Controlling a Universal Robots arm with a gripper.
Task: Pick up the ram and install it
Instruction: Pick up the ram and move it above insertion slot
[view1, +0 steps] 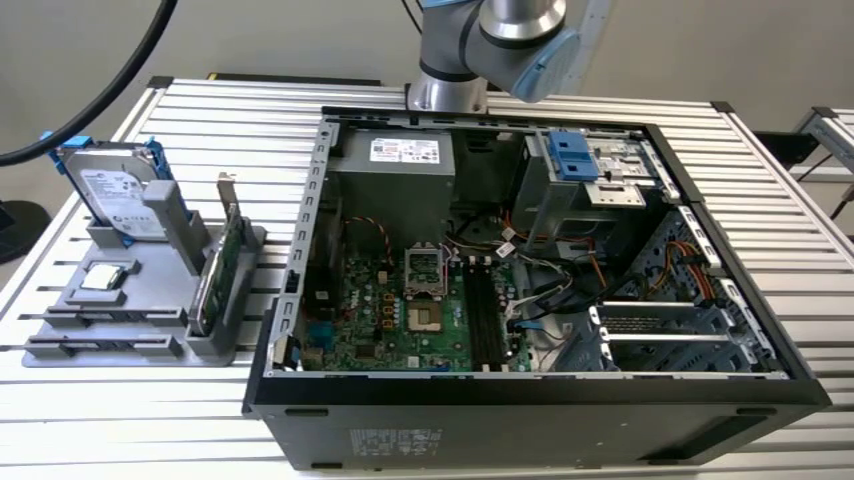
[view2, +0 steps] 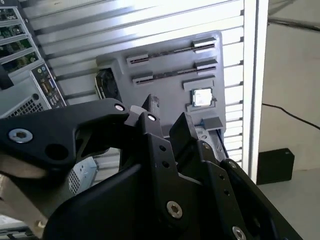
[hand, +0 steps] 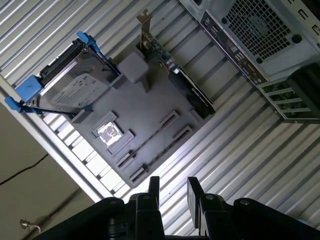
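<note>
1. The ram is proving hard to pick out. On the grey tray (hand: 150, 97) two long holders (hand: 148, 138) are lying side by side. In both wrist views each is showing a thin dark strip between its end clips. Whether either strip is the blue stick cannot be told.
2. The gripper (hand: 172, 182) is hanging high above that tray, well apart from it. Its jaws are standing a little way apart and holding nothing, and the black fingers (hand: 154, 187) are touching nothing.
3. Of the tray's things, the holders are lying closest under the jaws. Just beyond them a square silver processor chip (hand: 108, 132) is sitting flat in its pocket.
4. Farther from the jaws, a hard drive (hand: 75, 92) with blue rails is leaning in its stand. It is wearing a white label whose print cannot be read.
5. Beside the drive, a green card (view1: 220, 265) with a metal bracket is standing on edge.
6. Off to the side of the jaws, the open computer case (view1: 534, 420) is lying on the slatted worktop (view1: 134, 420). Black memory slots (view1: 487, 310) are running along its motherboard (view1: 387, 320).
7. A white label (view1: 404, 150) is showing on the power supply, its writing unreadable.
</note>
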